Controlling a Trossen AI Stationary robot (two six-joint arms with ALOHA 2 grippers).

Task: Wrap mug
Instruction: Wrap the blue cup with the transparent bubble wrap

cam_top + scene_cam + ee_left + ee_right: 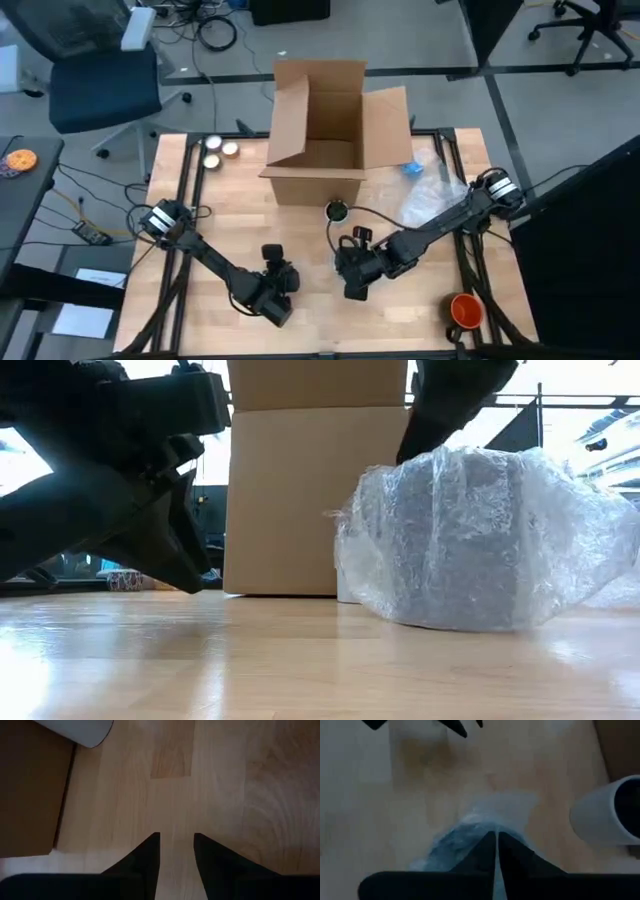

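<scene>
A white mug (pixel 336 210) with a dark inside stands on the table just in front of the cardboard box (pixel 320 130); it also shows in the right wrist view (pixel 607 812). A crumpled sheet of bubble wrap (pixel 470 540) lies heaped on the table near the mug, with a dark shape showing through it. My right gripper (pixel 496 840) is shut on this wrap, pointing down. To its left, my left gripper (pixel 176 842) hangs open over bare wood, holding nothing. My right gripper pinches the top of the bubble wrap heap (pixel 470 832) between its two fingertips, coming from above and pointing down. One layer or several, I cannot tell. The lower part of the wrap (pixel 450 615) rests on the table.
More clear wrap (pixel 432 195) and a blue scrap (pixel 411 168) lie at the box's right. An orange round thing (pixel 465 310) sits at the near right corner. Three small round tins (pixel 220 148) stand at the far left. The box's flaps stand open.
</scene>
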